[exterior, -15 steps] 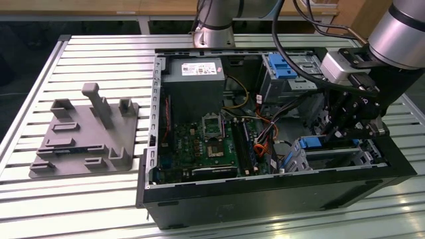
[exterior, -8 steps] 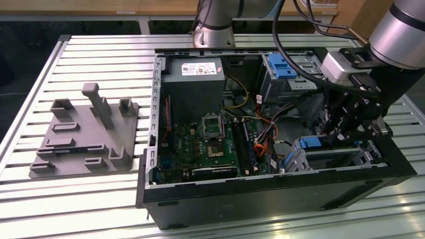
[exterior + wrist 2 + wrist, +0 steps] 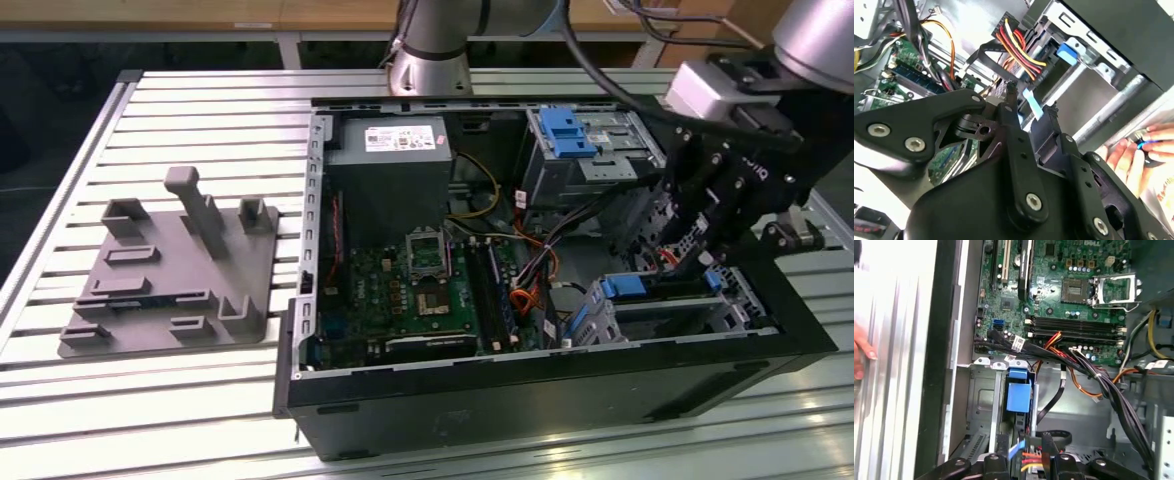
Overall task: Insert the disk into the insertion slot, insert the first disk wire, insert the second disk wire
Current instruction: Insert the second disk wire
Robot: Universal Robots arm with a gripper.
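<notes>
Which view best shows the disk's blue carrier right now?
The first wrist view: the blue carrier faces the camera, unobstructed. The exterior view shows just its blue end; the second wrist view, a blue piece beside red-and-yellow wires.

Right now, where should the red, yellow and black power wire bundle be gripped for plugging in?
Probably its rigid black plug body, across the flat faces, from the wire side: the red, yellow and black wires leave it in a flat row.

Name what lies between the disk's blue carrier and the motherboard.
A bundle of black cables crosses between the disk's blue carrier and the motherboard, as the first wrist view shows.
</notes>
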